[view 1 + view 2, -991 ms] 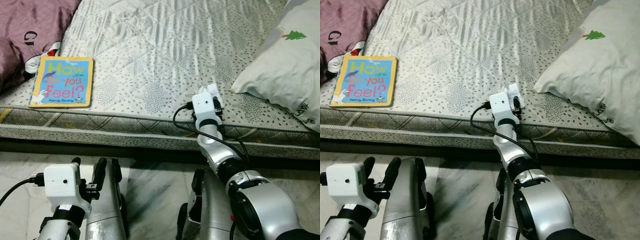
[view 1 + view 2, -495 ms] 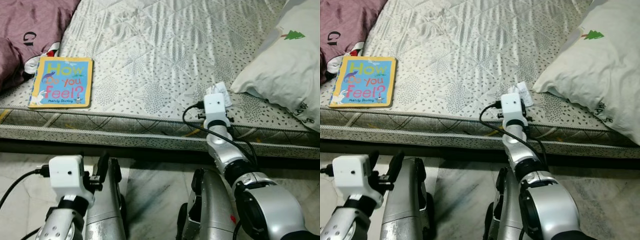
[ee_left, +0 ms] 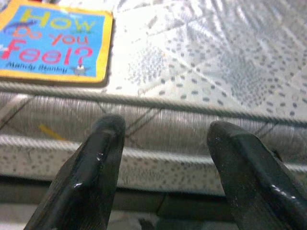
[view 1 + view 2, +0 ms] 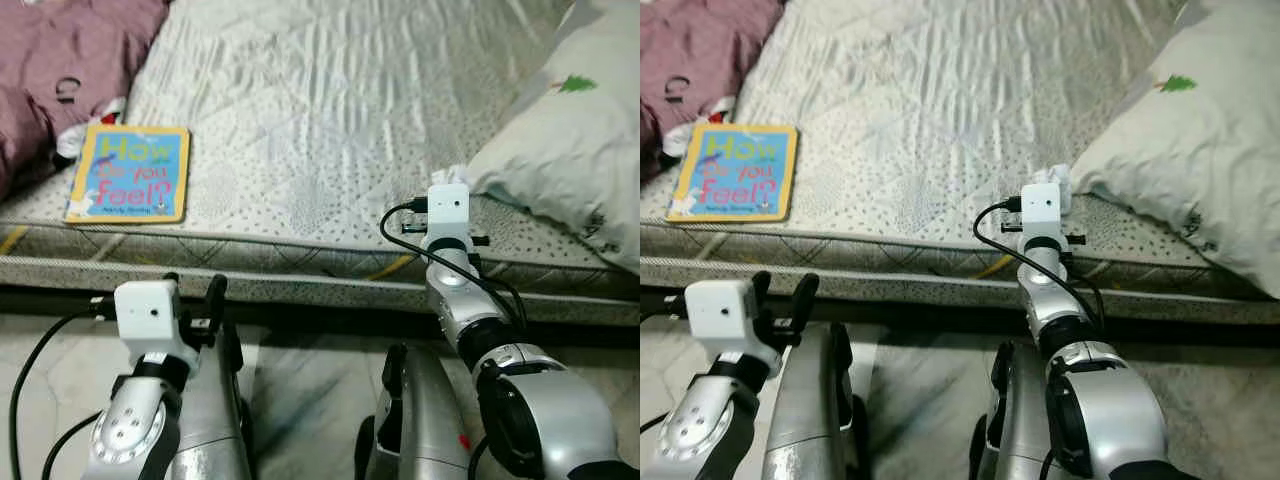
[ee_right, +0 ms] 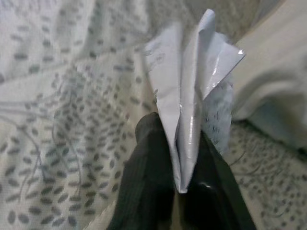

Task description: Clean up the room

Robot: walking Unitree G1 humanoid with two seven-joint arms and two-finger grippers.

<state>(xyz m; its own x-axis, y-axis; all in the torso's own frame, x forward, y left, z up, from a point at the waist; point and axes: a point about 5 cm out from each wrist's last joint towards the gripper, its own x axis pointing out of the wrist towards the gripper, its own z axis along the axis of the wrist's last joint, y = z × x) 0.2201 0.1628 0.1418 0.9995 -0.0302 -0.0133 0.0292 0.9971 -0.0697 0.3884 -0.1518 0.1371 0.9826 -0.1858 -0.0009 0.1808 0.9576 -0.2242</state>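
A crumpled white paper [image 5: 192, 110] is pinched between my right gripper's [image 5: 180, 143] black fingers, which are shut on it. That gripper hovers over the near edge of the mattress [image 4: 330, 100], close to the white pillow [image 4: 570, 130], with a bit of the paper [image 4: 1060, 175] peeking past the wrist camera. My left gripper [image 3: 165, 129] is open and holds nothing. It sits low in front of the mattress side, pointing toward the book "How Do You Feel?" [image 4: 128, 172], which lies flat near the bed's left edge.
A maroon garment [image 4: 60, 50] is bunched at the bed's far left, beside the book. The pillow with a green tree print covers the right side. Marble floor [image 4: 300, 380] runs below the mattress edge, between my legs.
My right gripper has carried the paper to the right, nearer the pillow. My left arm has risen and moved in toward the mattress side. The camera has shifted a little.
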